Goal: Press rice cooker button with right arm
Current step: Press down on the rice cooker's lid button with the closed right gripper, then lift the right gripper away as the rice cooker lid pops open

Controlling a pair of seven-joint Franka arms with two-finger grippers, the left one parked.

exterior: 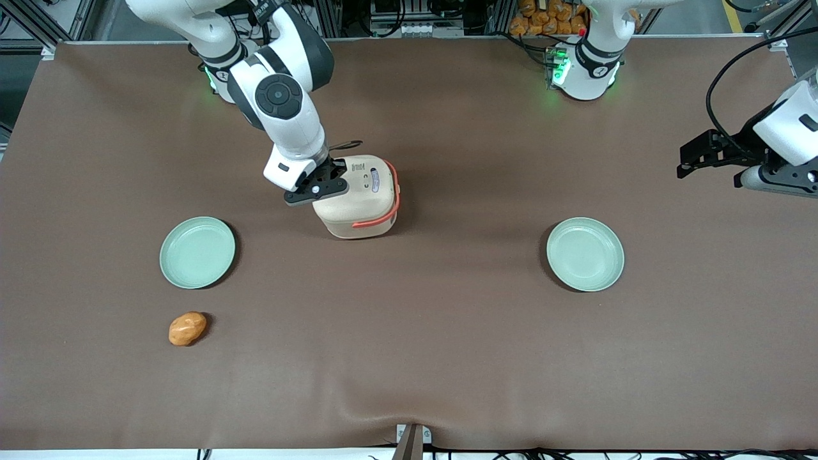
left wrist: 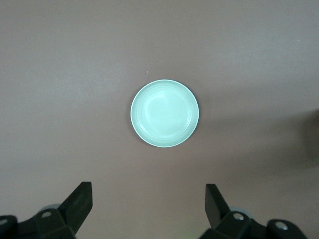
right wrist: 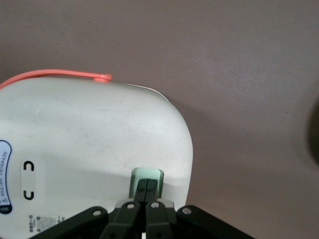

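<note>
The cream rice cooker [exterior: 361, 204] stands near the middle of the table, with an orange-red handle band [exterior: 391, 204] and an oval blue-white label [exterior: 375, 181] on its lid. In the right wrist view the lid [right wrist: 94, 144] fills much of the frame, and the pale green button [right wrist: 146, 176] sits near the lid's edge. My gripper [right wrist: 146, 183] is shut, its two fingertips pressed together and resting on the button. In the front view the gripper [exterior: 329, 174] is at the cooker's lid edge, on the working arm's side.
A pale green plate [exterior: 197, 252] lies toward the working arm's end, nearer the front camera than the cooker, with an orange bread-like item [exterior: 187, 328] nearer still. A second green plate [exterior: 585, 253] [left wrist: 164, 113] lies toward the parked arm's end.
</note>
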